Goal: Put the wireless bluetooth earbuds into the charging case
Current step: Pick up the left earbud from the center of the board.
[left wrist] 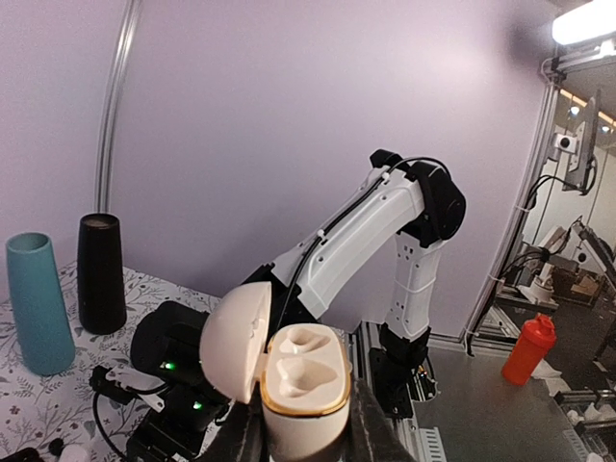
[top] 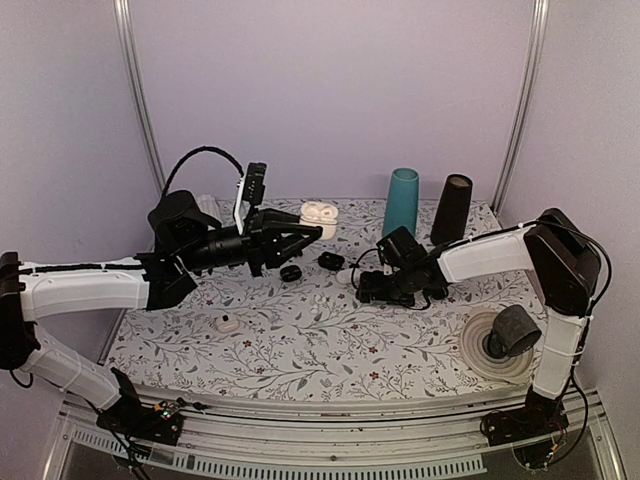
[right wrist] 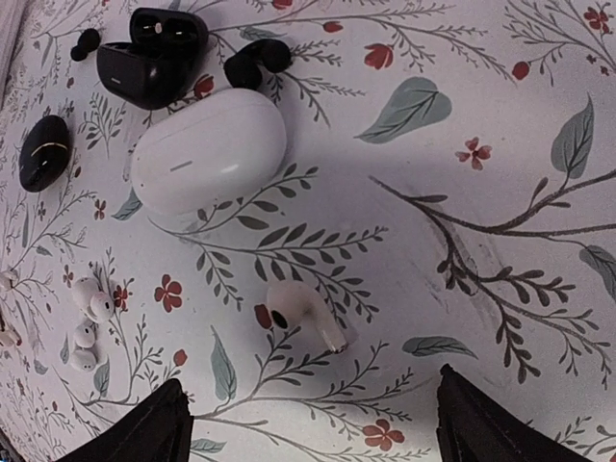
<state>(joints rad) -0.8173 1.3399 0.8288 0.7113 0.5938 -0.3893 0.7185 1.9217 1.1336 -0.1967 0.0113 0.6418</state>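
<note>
My left gripper (left wrist: 303, 428) is shut on the white charging case (left wrist: 306, 380) and holds it up off the table, also in the top view (top: 320, 213). Its lid (left wrist: 234, 342) is flipped open and both moulded cavities are empty. One white earbud (right wrist: 298, 313), with a stem and a dark spot, lies on the flowered tablecloth. My right gripper (right wrist: 322, 423) is open and low over the table. Its black fingertips (right wrist: 173, 423) stand either side of the earbud, a little short of it and not touching. In the top view this gripper (top: 362, 285) sits mid-table.
Beyond the earbud lie a closed white pebble case (right wrist: 207, 149), an open black case (right wrist: 154, 58), loose black buds (right wrist: 258, 58) and several tiny white pieces (right wrist: 87, 318). At the back stand a teal vase (top: 401, 202) and a black vase (top: 451, 208). A white plate (top: 478, 352) holds a black cup.
</note>
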